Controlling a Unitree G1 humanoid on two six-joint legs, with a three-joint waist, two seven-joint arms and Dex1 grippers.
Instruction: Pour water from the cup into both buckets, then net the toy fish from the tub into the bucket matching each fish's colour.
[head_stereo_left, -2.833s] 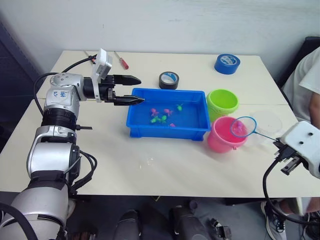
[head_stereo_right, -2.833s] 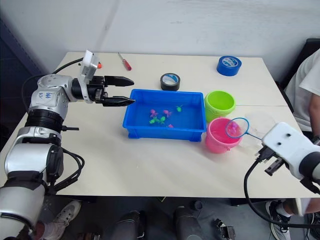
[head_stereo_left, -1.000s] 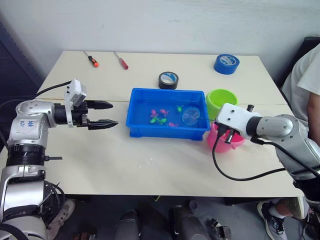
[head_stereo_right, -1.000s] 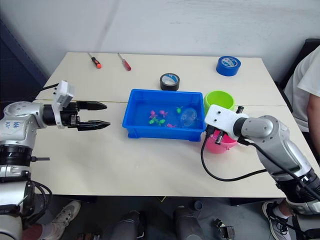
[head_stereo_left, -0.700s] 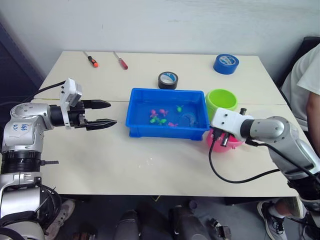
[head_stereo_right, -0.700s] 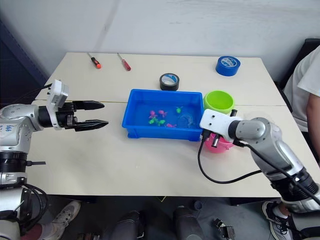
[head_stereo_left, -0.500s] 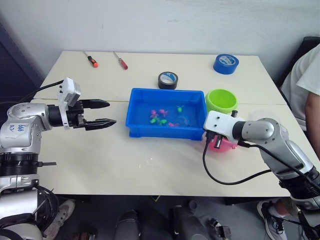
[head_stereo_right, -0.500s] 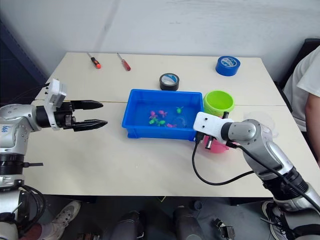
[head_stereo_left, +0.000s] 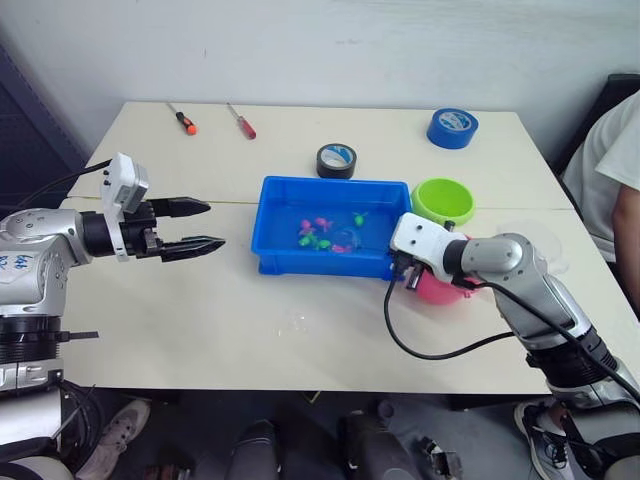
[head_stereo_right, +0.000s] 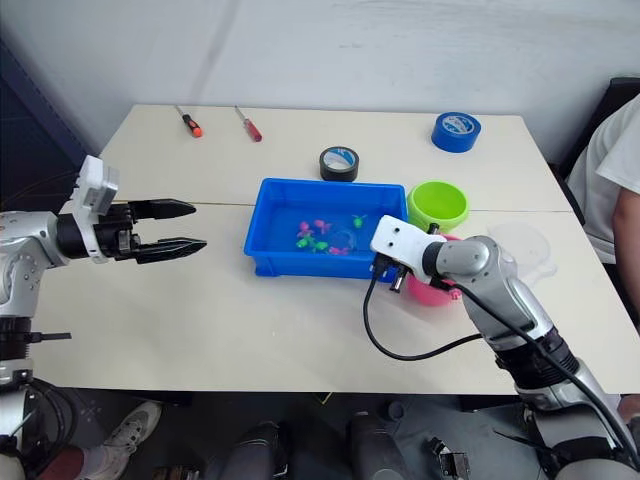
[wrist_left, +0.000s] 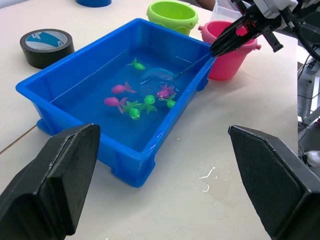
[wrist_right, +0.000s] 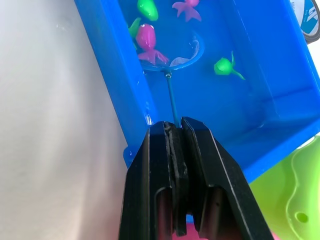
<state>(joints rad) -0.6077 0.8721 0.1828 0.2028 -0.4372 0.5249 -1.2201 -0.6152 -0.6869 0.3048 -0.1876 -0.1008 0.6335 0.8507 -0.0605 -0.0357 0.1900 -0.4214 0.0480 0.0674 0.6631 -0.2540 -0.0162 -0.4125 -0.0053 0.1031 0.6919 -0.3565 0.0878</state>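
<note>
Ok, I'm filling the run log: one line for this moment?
right pincer: shut on thin-handled blue net | net: in blue plastic tub, at pink fish | left pincer: open

Both head views look forward and down from above the table's near edge, taking in the whole table (head_stereo_left: 300, 330) to the wall. The left wrist view sits low near the table's left edge, facing the tub (wrist_left: 131, 95) from moderate range. The right wrist view hangs close over the tub's right end — all views share that tub.
</note>
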